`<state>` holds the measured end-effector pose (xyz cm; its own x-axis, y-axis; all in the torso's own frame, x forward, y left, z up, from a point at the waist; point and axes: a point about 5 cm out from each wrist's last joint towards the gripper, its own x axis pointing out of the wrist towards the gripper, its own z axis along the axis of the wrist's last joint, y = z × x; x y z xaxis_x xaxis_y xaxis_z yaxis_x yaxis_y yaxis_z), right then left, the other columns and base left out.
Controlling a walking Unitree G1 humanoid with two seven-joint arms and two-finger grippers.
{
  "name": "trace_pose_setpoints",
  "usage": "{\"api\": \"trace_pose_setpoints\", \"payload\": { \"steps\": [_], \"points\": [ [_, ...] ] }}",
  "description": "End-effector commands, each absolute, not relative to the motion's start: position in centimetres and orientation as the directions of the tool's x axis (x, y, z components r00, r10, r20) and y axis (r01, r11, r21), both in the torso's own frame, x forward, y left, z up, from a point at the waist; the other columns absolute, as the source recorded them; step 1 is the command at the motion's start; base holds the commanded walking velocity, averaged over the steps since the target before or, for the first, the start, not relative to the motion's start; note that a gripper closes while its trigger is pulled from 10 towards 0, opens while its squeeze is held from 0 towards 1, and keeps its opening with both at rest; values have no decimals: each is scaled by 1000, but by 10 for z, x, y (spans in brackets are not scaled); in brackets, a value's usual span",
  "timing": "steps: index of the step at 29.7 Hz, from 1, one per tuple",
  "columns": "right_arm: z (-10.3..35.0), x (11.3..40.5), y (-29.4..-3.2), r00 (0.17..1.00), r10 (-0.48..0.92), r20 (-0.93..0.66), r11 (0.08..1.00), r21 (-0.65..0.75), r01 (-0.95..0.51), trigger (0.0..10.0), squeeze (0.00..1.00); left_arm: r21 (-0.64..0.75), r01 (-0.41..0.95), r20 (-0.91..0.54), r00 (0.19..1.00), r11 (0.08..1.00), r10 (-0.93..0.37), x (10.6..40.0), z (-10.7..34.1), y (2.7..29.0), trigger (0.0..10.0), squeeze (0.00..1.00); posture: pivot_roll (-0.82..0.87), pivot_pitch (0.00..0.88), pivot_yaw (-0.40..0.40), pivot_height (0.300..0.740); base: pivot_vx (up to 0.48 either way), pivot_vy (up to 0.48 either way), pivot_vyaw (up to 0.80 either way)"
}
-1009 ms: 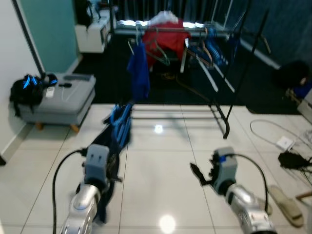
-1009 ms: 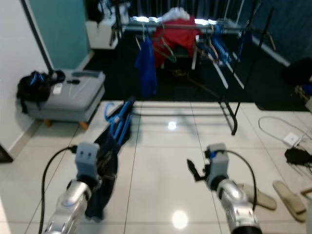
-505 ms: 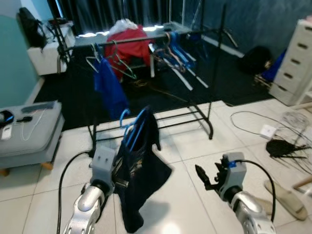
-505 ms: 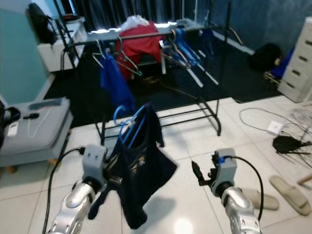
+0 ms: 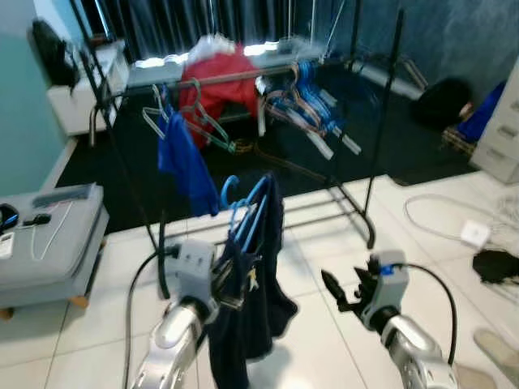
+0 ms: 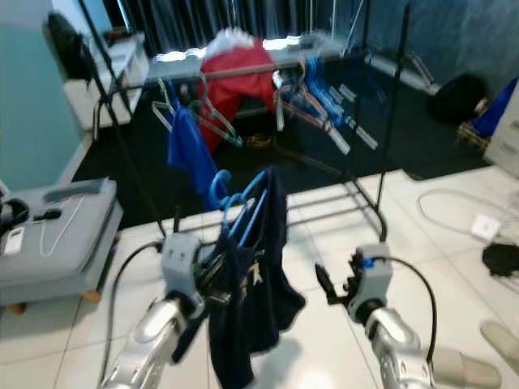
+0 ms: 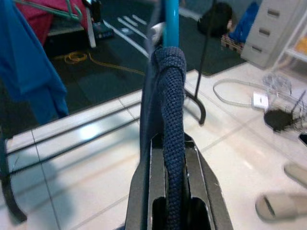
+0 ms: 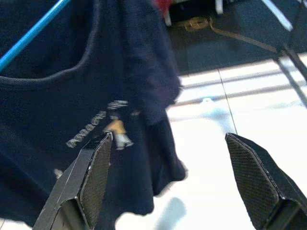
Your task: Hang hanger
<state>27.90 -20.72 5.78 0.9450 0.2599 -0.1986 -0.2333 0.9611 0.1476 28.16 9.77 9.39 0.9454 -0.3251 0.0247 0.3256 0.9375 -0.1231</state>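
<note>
the left pincer [image 5: 229,289] in the lower middle of the frame is clamped on a blue hanger [image 5: 247,212] with a dark navy shirt [image 5: 258,300] draped over it, held up above the white tiled floor [image 5: 324,243]. the right pincer [image 5: 336,293], lower right, hangs spread wide and empty beside the shirt. the clothes rack [image 5: 243,77] stands across the upper middle.

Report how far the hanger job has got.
Done: the left tool is shut on the blue hanger, which already carries the dark navy shirt.
In hand: the robot faces the clothes rack, holding the hanger up in front of it, short of the rail.
Left: hooking the hanger on the rail and letting go. The right tool hangs open beside the shirt, holding nothing.
</note>
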Motion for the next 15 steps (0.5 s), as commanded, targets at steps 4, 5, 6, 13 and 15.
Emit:
{"api": "trace_pose_setpoints", "payload": {
  "steps": [4, 5, 6, 13, 15],
  "points": [
    [56, 278, -202, 941, 271, -205, 956, 169, -239, 10000, 0, -153, 323, 30, 946, 934, -323, 284, 100, 91, 10000, 0, -89, 0, 53, 740, 480, 0, 0],
    [56, 278, -202, 941, 271, -205, 956, 169, -239, 10000, 0, -153, 323, 30, 946, 934, -323, 284, 100, 91, 10000, 0, -89, 0, 53, 740, 480, 0, 0],
    [56, 278, -202, 940, 272, -204, 956, 170, -239, 10000, 0, -146, 343, 24, 939, 928, -343, 283, 100, 86, 10000, 0, -95, 0, 54, 740, 480, 0, 0],
    [56, 278, -203, 939, 276, -204, 955, 173, -243, 10000, 0, -120, 393, 11, 919, 912, -395, 281, 98, 77, 10000, 0, -94, 0, 49, 740, 480, 0, 0],
    [56, 279, -204, 939, 275, -205, 953, 184, -239, 10000, 0, -120, 404, 4, 914, 907, -406, 281, 99, 75, 10000, 0, -90, 0, 45, 740, 480, 0, 0]
  ]
}}
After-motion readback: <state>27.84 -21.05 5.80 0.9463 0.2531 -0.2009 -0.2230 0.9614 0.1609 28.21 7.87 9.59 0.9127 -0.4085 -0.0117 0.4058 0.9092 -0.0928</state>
